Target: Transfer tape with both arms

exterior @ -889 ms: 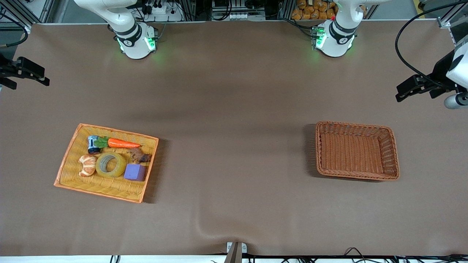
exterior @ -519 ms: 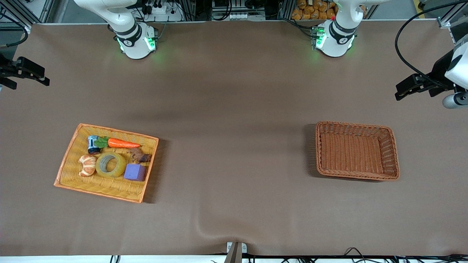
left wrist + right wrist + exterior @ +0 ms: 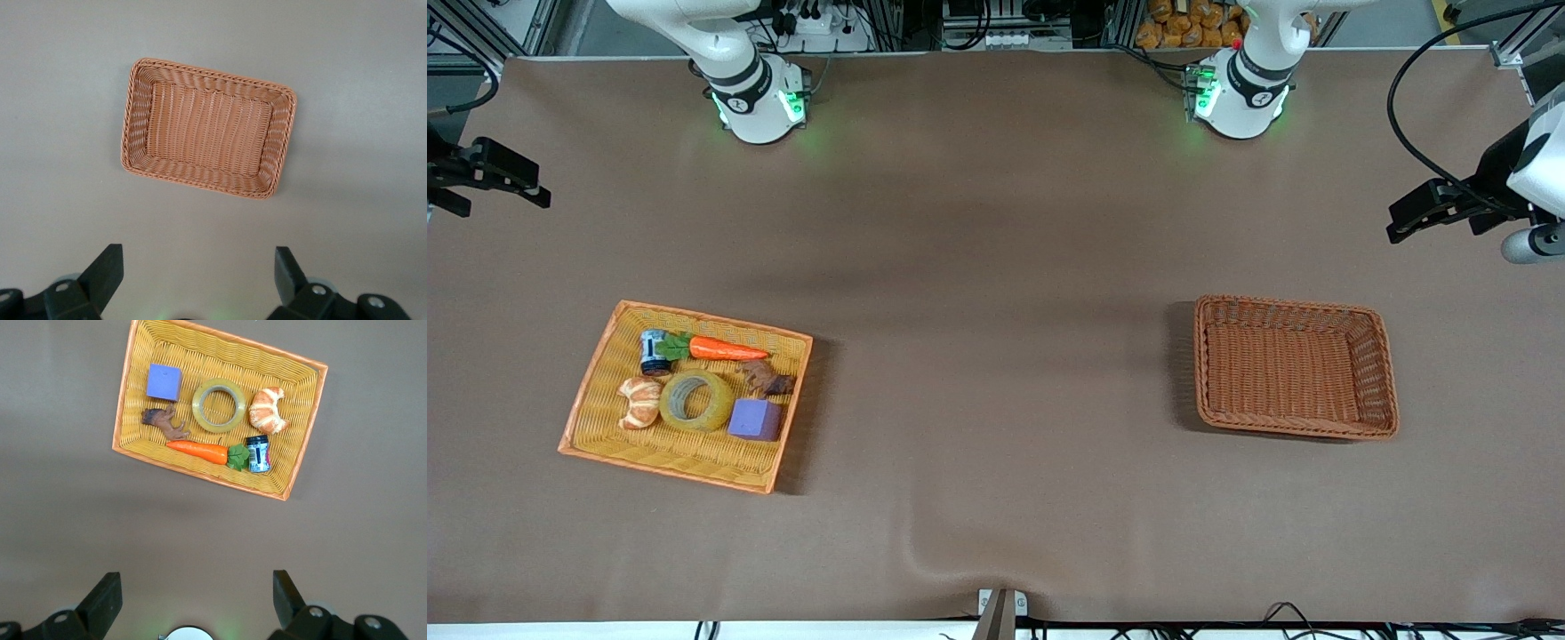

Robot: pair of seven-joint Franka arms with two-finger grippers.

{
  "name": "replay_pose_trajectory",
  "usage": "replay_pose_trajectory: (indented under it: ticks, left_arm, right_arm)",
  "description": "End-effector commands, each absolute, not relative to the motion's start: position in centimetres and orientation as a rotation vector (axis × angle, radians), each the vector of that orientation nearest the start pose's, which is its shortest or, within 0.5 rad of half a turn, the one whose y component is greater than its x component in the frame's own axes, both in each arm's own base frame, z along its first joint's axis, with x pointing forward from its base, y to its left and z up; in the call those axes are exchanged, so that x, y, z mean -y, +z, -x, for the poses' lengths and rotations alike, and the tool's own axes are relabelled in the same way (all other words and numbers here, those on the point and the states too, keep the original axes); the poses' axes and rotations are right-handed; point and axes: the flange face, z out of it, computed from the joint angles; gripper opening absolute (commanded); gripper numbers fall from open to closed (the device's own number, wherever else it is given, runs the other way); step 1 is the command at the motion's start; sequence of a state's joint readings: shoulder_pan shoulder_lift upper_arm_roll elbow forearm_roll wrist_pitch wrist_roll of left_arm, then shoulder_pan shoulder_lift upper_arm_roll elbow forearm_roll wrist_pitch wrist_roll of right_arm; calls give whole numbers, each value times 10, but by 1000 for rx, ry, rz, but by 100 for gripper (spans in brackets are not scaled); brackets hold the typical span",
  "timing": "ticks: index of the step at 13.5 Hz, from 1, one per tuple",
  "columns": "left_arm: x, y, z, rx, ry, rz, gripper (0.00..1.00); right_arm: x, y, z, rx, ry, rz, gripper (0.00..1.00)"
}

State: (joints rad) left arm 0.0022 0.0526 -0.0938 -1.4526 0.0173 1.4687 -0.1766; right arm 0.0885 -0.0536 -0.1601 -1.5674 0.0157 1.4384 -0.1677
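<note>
Yellow tape [image 3: 691, 400] lies flat in basket [image 3: 596, 418] — croissant [image 3: 639, 402], purple cube [image 3: 755, 419] beside.

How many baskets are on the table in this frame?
2. The yellow basket sits toward the right arm's end, holding the tape and other items. The brown basket sits toward the left arm's end. None appears hidden.
</note>
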Motion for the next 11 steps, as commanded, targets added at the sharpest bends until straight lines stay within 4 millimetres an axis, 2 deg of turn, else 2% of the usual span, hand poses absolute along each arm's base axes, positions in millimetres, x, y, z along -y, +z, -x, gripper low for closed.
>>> replay_pose_trajectory:
  ticks: [1, 3, 5, 8, 10, 11]
  left_arm:
    - [46, 648, -557, 61, 58, 3105, 100]
    - [46, 648, -557, 61, 58, 3106, 100]
    - [47, 648, -557, 55, 60, 3112, 100]
    - [47, 647, -557, 54, 63, 3115, 100]
    - [47, 646, -557, 54, 65, 3117, 100]
    - [48, 646, -557, 52, 65, 3117, 100]
  right_arm:
    - [39, 642, -525, 133, 118, 3118, 100]
    - [34, 623, -537, 147, 157, 3112, 100]
    - [21, 609, -552, 177, 137, 3117, 100]
    - [16, 569, -585, 193, 106, 3128, 100]
    - [6, 531, -611, 222, 87, 3134, 100]
    - [-12, 509, -624, 270, 85, 3137, 100]
